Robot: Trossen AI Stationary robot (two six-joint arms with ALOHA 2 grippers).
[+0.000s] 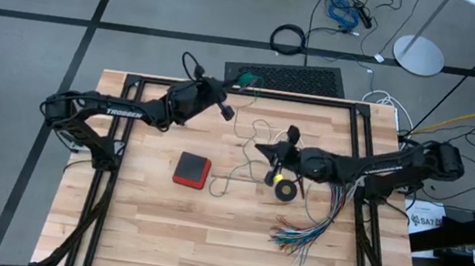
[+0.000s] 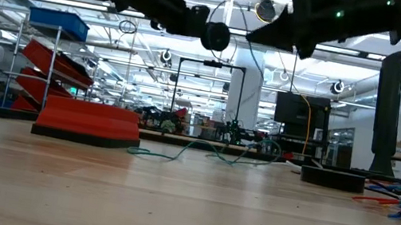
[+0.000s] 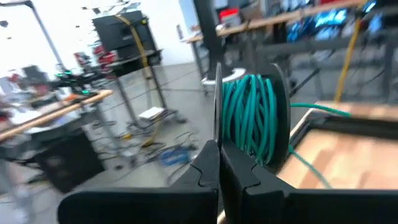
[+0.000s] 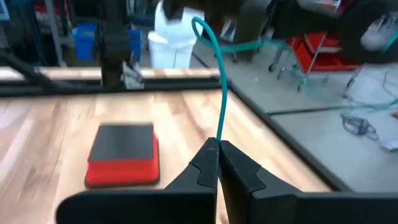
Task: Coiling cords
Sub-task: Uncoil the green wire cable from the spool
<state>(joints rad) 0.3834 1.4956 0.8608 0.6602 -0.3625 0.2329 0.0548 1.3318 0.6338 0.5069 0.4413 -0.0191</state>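
My left gripper (image 3: 219, 144) is shut on a spool (image 3: 252, 118) wound with the teal-green cord, high over the table's far edge (image 1: 242, 80). My right gripper (image 4: 217, 144) hovers above the table's middle (image 1: 261, 147), shut on a free strand of the same cord (image 4: 222, 93). More of that cord lies slack in loops on the wood (image 2: 210, 150) between the two arms. My left gripper pinches the spool's thin flange by its rim (image 3: 217, 106) between its two fingers, which point about level toward the far edge. The spool is lifted clear of the table, its teal windings beside the fingers. My right gripper pinches a single strand of the teal cord (image 4: 219, 134) between its two fingers. The fingers lie across it. From them the strand rises and bends away toward the left arm, clear of the table.
A red box with a dark top (image 1: 191, 169) rests left of centre. A small black tape-like ring (image 1: 285, 191) and a fanned bundle of multicoloured wires (image 1: 307, 230) lie under and near the right arm. A black grille (image 1: 286, 77) stands at the far edge.
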